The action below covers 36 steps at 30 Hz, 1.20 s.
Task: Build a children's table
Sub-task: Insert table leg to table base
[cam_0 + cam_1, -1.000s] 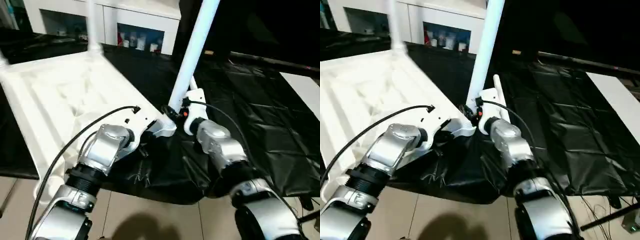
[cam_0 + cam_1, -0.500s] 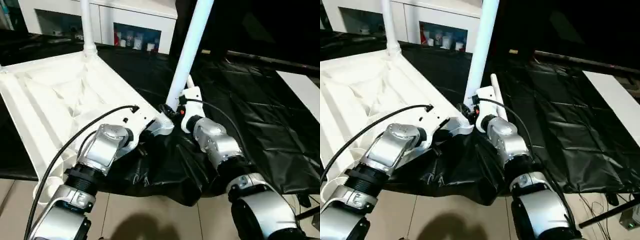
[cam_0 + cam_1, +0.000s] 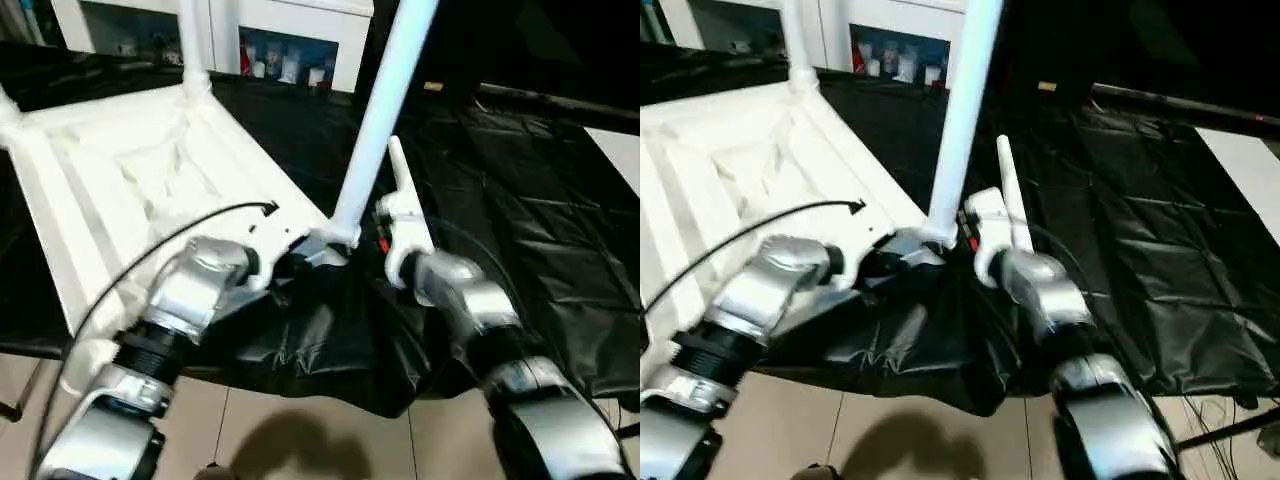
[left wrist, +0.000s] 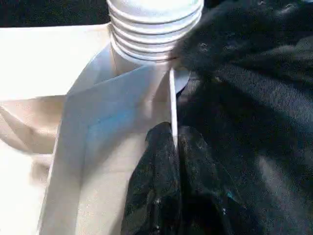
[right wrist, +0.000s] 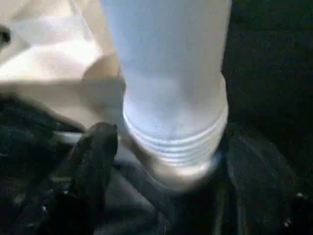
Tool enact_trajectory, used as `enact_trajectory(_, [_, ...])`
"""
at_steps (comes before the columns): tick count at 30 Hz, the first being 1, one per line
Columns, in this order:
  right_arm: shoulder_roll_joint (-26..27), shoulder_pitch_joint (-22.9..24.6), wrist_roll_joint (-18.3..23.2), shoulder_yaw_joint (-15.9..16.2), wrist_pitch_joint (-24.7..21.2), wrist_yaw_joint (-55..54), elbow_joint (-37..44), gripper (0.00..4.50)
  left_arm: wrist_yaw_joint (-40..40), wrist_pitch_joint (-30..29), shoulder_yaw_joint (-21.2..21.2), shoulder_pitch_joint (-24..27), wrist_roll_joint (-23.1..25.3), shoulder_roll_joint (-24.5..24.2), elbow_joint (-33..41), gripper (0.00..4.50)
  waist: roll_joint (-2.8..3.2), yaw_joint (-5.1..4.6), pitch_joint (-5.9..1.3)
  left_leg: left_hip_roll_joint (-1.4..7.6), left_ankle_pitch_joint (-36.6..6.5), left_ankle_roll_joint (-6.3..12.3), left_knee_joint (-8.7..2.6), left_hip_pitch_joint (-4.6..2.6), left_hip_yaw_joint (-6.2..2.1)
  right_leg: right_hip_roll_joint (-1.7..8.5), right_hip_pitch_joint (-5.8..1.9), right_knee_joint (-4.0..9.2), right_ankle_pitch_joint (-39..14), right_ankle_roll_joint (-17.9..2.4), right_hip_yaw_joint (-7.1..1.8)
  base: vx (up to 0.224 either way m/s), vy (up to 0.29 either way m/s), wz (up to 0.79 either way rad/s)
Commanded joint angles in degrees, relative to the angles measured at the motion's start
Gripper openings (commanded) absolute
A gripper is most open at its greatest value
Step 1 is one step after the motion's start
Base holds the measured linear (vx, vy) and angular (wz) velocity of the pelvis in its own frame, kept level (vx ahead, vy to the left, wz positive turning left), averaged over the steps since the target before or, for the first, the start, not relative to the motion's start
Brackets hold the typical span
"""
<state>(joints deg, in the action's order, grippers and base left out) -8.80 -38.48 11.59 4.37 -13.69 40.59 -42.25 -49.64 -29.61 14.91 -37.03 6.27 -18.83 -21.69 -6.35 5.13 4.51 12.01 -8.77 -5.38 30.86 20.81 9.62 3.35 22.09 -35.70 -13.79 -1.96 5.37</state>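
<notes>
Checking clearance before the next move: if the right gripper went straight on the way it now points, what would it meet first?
Most likely the threaded base of the near leg, standing in the tabletop's corner socket, dead ahead of the right gripper.

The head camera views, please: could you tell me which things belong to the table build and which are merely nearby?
Part of the job:
- tabletop, lying underside up
- near leg, standing in its corner socket
- far leg, also standing in its socket
- left gripper, pinching the tabletop's rim

Just nearby:
- black sheet
- white cabinet
</notes>
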Motion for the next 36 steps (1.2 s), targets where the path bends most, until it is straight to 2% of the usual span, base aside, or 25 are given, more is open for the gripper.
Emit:
enact_trajectory(1, [-2.79, 2.35, 0.76, 1.47, -1.82, 5.52, 6.16, 3.86, -4.46, 3.24, 1.87, -0.9, -1.64, -0.72, 0.4, 0.0, 0.51, 0.26, -3.67, 1.81, 0.04, 5.57, -2.03, -0.43, -0.06, 4.95, -3.71, 3.21, 11.08, -11.73, -3.87, 0.0, 0.0, 0.0])
enact_trajectory(3, [-4.76, 4.19, 1.25, 1.92, -2.46, 8.01, 9.93, 3.86, -7.08, 4.73, 2.7, -0.83, -1.78, -2.07, 0.49, 0.0, 0.53, 0.29, -3.65, 1.89, -0.28, 5.99, -1.96, -0.63, 0.06, 5.03, -3.4, 3.18, 11.03, -12.12, -3.9, 0.0, 0.0, 0.0])
enact_trajectory(6, [-6.79, 6.16, 1.62, 2.03, -3.1, 9.66, 13.72, 3.86, -10.06, 6.69, 3.25, -0.87, -2.15, -3.49, 0.17, 0.0, 0.55, 0.69, -3.7, 1.99, -0.1, 6.08, -1.85, -0.68, 0.07, 4.97, -3.44, 3.07, 10.79, -12.09, -3.89, 0.0, 0.0, 0.0])
enact_trajectory(7, [-7.61, 7.11, 1.74, 1.79, -2.84, 10.0, 15.49, 3.86, -12.39, 8.76, 3.73, -0.79, -2.51, -4.46, 0.18, 0.0, 0.57, 0.86, -3.71, 2.0, -0.25, 5.55, -1.84, -0.64, 0.05, 5.03, -3.42, 3.02, 10.2, -12.15, -3.84, 0.0, 0.0, 0.0])
enact_trajectory(9, [-8.29, 8.0, 1.8, 1.69, -2.5, 10.54, 17.21, 3.86, -14.89, 9.33, 4.13, -0.5, -3.18, -5.36, 0.67, 0.0, 0.63, 1.05, -3.66, 2.04, -1.26, 4.84, -1.86, -0.75, 0.08, 5.08, -3.31, 3.11, 8.44, -11.9, -3.86, 0.0, 0.0, 0.0])
enact_trajectory(10, [-8.87, 8.77, 1.8, 1.87, -2.3, 11.25, 18.68, 3.86, -17.19, 11.23, 4.56, -0.08, -3.71, -6.1, 1.21, 0.0, 0.89, 1.28, -3.73, 2.12, -2.09, 4.24, -1.87, -0.88, 0.09, 5.14, -3.24, 3.22, 7.32, -11.79, -3.87, 0.0, 0.0, 0.0])
enact_trajectory(13, [-9.73, 10.04, 1.68, 2.58, -2.06, 12.79, 20.9, 3.86, -21.05, 12.02, 5.24, 0.75, -5.05, -7.24, 2.72, 0.0, 1.02, 1.69, -3.83, 2.17, -2.31, 3.39, -1.79, -1.17, 0.22, 5.0, -3.1, 2.97, 8.18, -12.02, -3.89, 0.0, 0.0, 0.0])
enact_trajectory(15, [-10.94, 11.64, 0.51, 4.47, -0.87, 14.74, 23.12, 3.86, -23.22, 13.64, 5.77, 0.91, -5.79, -7.7, 2.88, 0.0, 1.0, 1.84, -3.89, 2.14, -2.22, 3.15, -1.71, -1.07, 0.34, 4.94, -3.13, 2.86, 8.62, -12.19, -3.86, 0.0, 0.0, 0.0])
enact_trajectory(16, [-11.18, 11.95, 0.21, 4.97, -0.55, 15.12, 23.48, 3.86, -23.36, 13.94, 5.78, 0.87, -5.88, -7.67, 2.73, 0.0, 0.97, 2.21, -3.88, 2.15, -2.44, 3.05, -1.6, -1.16, 0.45, 4.91, -3.11, 2.8, 8.96, -11.98, -3.9, 0.0, 0.0, 0.0])
enact_trajectory(17, [-11.82, 12.78, -1.31, 6.76, 1.48, 15.98, 23.99, 3.86, -23.79, 15.11, 5.69, 0.66, -6.17, -7.4, 2.11, 0.0, 1.22, 2.41, -3.97, 2.19, -2.89, 2.71, -1.62, -1.0, 0.38, 5.01, -3.19, 2.83, 8.6, -11.84, -3.85, 0.0, 0.0, 0.0])
enact_trajectory(20, [-11.84, 13.76, -2.02, 8.28, 2.74, 17.2, 25.02, 3.86, -23.83, 16.28, 5.61, 0.08, -6.22, -6.77, 0.95, 0.0, 1.02, 2.73, -4.05, 2.14, -3.47, 2.08, -1.56, -0.91, 0.38, 5.06, -3.29, 2.75, 8.15, -11.43, -3.86, 0.0, 0.0, 0.0])
enact_trajectory(25, [-11.05, 13.48, -2.3, 8.22, 3.06, 16.5, 24.21, 3.86, -24.3, 17.26, 5.62, -0.46, -6.03, -6.37, -0.35, 0.0, 0.95, 2.63, -4.07, 2.11, -5.5, 0.82, -1.67, -0.75, 0.23, 5.16, -3.34, 3.01, 3.72, -10.64, -3.83, 0.0, 0.0, 0.0])
enact_trajectory(26, [-10.89, 13.32, -2.27, 8.12, 3.23, 16.3, 23.89, 3.86, -24.33, 17.33, 5.63, -0.5, -6.02, -6.35, -0.43, 0.0, 1.14, 2.65, -4.11, 2.11, -5.6, 0.73, -1.66, -0.74, 0.21, 5.16, -3.34, 2.98, 3.52, -10.6, -3.84, 0.0, 0.0, 0.0])
enact_trajectory(28, [-10.36, 12.99, -1.65, 7.7, 3.51, 15.89, 23.12, 3.86, -24.62, 17.77, 5.69, -0.58, -6.15, -6.41, -0.77, 0.0, 1.05, 2.6, -4.21, 2.1, -5.07, 0.75, -1.58, -0.74, 0.21, 5.13, -3.3, 2.86, 4.21, -10.69, -3.85, 0.0, 0.0, 0.0])
enact_trajectory(30, [-10.27, 12.96, -1.5, 7.65, 3.66, 15.95, 22.9, 3.6, -24.68, 18.03, 5.71, -0.63, -6.15, -6.42, -1.04, 0.0, 1.18, 2.65, -4.28, 2.08, -4.78, 0.84, -1.5, -0.73, 0.2, 5.08, -3.3, 2.76, 4.99, -10.88, -3.85, 0.0, 0.0, 0.0])
enact_trajectory(34, [-10.22, 13.34, -2.08, 8.07, 4.66, 16.14, 22.4, 3.27, -24.9, 18.8, 5.64, -0.71, -5.86, -6.48, -1.91, 0.0, 1.06, 2.73, -4.39, 1.93, -3.58, 1.33, -1.27, -0.64, 0.26, 4.98, -3.37, 2.47, 7.58, -11.31, -3.85, 0.0, 0.0, 0.0])
enact_trajectory(35, [-10.21, 13.41, -2.06, 8.01, 4.61, 16.24, 22.32, 3.16, -24.91, 18.85, 5.65, -0.76, -5.83, -6.44, -2.02, 0.0, 1.23, 2.76, -4.4, 1.93, -3.85, 1.35, -1.27, -0.64, 0.23, 4.99, -3.4, 2.43, 7.31, -11.3, -3.85, 0.0, 0.0, 0.0])
enact_trajectory(36, [-10.16, 13.44, -2.11, 7.91, 4.63, 16.26, 22.16, 3.1, -24.93, 18.91, 5.66, -0.84, -5.8, -6.39, -2.17, 0.0, 1.14, 2.74, -4.37, 1.93, -4.0, 1.37, -1.26, -0.64, 0.25, 4.98, -3.39, 2.48, 7.16, -11.25, -3.85, 0.0, 0.0, 0.0])
